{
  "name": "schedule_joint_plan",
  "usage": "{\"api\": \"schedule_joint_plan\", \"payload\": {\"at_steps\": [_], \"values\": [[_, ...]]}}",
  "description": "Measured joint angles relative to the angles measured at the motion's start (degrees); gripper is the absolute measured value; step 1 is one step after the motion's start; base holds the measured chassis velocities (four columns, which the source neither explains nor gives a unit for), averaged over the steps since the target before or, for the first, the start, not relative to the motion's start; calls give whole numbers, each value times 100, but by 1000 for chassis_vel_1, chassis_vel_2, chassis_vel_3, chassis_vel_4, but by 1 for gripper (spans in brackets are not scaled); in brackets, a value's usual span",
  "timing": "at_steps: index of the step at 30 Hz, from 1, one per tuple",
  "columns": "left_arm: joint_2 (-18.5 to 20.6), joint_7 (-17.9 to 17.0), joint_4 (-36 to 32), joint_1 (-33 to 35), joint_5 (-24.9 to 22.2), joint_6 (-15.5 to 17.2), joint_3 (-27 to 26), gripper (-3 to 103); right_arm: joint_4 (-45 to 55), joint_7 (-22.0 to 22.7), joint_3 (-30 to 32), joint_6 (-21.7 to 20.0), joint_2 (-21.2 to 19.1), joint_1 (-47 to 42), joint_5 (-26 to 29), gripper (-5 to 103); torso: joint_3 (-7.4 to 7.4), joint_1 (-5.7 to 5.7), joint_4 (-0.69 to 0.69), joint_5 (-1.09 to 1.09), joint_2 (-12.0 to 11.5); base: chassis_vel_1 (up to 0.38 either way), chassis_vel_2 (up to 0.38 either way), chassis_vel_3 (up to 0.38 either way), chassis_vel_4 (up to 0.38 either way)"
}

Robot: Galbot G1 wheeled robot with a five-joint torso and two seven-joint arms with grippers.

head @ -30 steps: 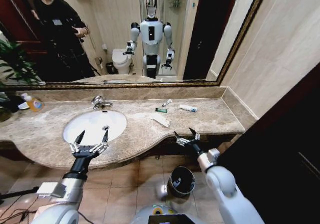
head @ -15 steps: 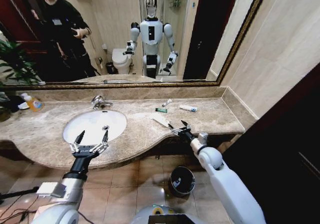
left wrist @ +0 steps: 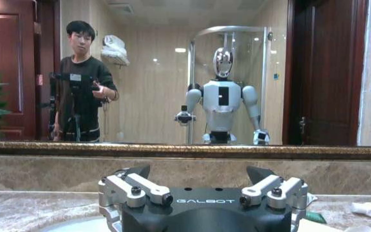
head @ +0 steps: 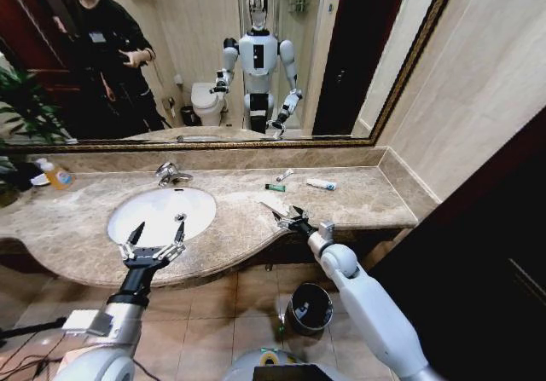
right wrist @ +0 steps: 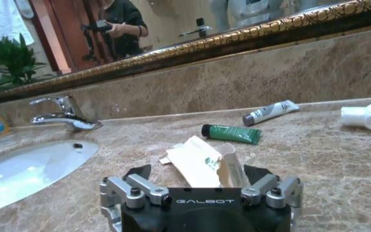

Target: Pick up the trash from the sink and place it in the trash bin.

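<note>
Reaching my right gripper (head: 288, 217) over the beige-brown marble worktop (head: 358, 198) with fingers spread wide, I find the flat white paper scrap (right wrist: 195, 162) lying just ahead between them, its long axis running away from me, while my left gripper (head: 153, 243) hovers open by the white oval sink (head: 162, 213).

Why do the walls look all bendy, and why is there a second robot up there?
In the head view the wide lens bends the mirror frame and the counter edge. The second robot is a reflection in the mirror, seen too in the left wrist view. In the right wrist view the sink gleams with ceiling light, and the paper scrap before the right gripper looks sharp.
</note>
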Motion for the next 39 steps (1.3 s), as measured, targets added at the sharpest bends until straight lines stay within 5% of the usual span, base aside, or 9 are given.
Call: {"api": "schedule_joint_plan", "payload": {"at_steps": [7,8,10,26,39], "values": [[0,0,0,0,0,0,0,100,-78,88,-72,15,97,52,-27,78,0,0,0,0,0,0,0,0,0],[0,0,0,0,0,0,0,100,-89,104,-78,21,126,52,-40,67,0,0,0,0,0,0,0,0,0],[0,0,0,0,0,0,0,100,-94,111,-79,24,136,52,-43,67,0,0,0,0,0,0,0,0,0],[0,0,0,0,0,0,0,100,-14,171,-34,94,142,-38,-77,3,0,-1,0,0,0,0,0,0,0],[0,0,0,0,0,0,0,100,980,301,238,38,-126,-508,34,0,0,-1,1,1,0,0,0,0,0]]}}
